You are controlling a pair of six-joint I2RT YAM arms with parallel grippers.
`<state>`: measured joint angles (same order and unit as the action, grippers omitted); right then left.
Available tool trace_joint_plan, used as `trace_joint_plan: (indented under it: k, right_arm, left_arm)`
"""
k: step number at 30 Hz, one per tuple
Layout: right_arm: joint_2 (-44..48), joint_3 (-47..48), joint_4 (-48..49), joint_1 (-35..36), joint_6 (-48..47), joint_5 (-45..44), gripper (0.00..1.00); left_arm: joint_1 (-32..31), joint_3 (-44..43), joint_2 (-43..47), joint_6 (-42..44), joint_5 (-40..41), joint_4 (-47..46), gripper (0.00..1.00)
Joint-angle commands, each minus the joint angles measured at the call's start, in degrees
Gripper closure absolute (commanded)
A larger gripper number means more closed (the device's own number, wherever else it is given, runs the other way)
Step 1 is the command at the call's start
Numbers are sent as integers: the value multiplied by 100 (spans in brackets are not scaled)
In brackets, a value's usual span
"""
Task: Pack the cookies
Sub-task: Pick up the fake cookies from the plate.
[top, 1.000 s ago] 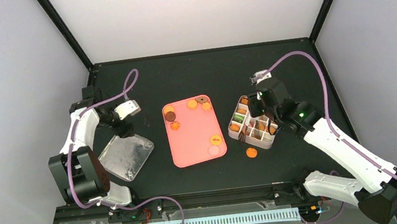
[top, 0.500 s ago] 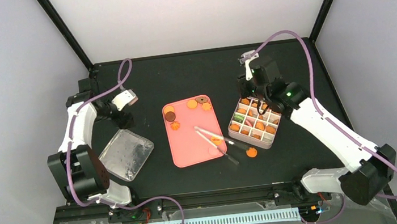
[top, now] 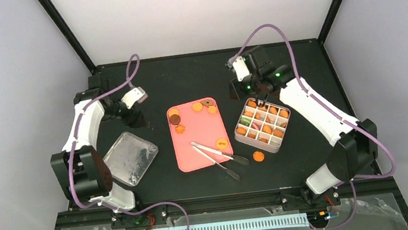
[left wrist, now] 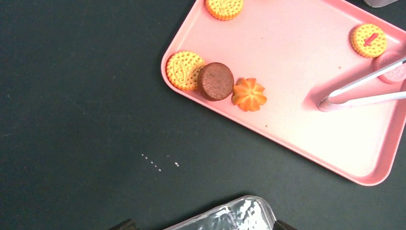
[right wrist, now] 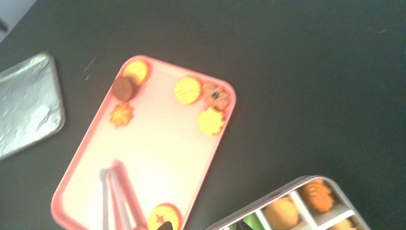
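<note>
White arms (top: 319, 112), black joints, looping purple cables (top: 264, 26).

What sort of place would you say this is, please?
Probably a robot lab test cell: a left arm and right arm bolted at a black table, plain white walls around, cookies on a pink tray beside a divided box.

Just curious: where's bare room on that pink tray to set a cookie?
The tray is bare in its middle and near-left corner, between the far-end cookies and the tongs. Crowded: the far end and around the tongs.
</note>
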<state>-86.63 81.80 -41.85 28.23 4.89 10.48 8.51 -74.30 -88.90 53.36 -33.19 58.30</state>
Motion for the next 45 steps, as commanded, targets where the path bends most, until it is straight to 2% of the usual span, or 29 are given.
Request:
trace_joint_plan:
  k: [1, 10, 24, 37, 45]
  right_arm:
    - [-105, -223, -534, 299, -433, 691, 64]
    - [-264, -922, -793, 1000, -769, 942, 59]
    - [-618, -1721, -214, 1788, -637, 1138, 60]
    - [-1086, -1799, 276, 1879, -573, 184, 69]
    - [-1197, -1995, 596, 1916, -532, 292, 69]
  left_arm:
    - [-50, -175, -79, -83, -41, 263, 26]
    - [-47, 211, 187, -116, 84, 125, 26]
    - [-48, 411, 269, -517, 106, 115, 26]
    - [-49, 378, 548, -500, 59, 495, 27]
    - [-47, 384, 583, -533, 35, 752, 27]
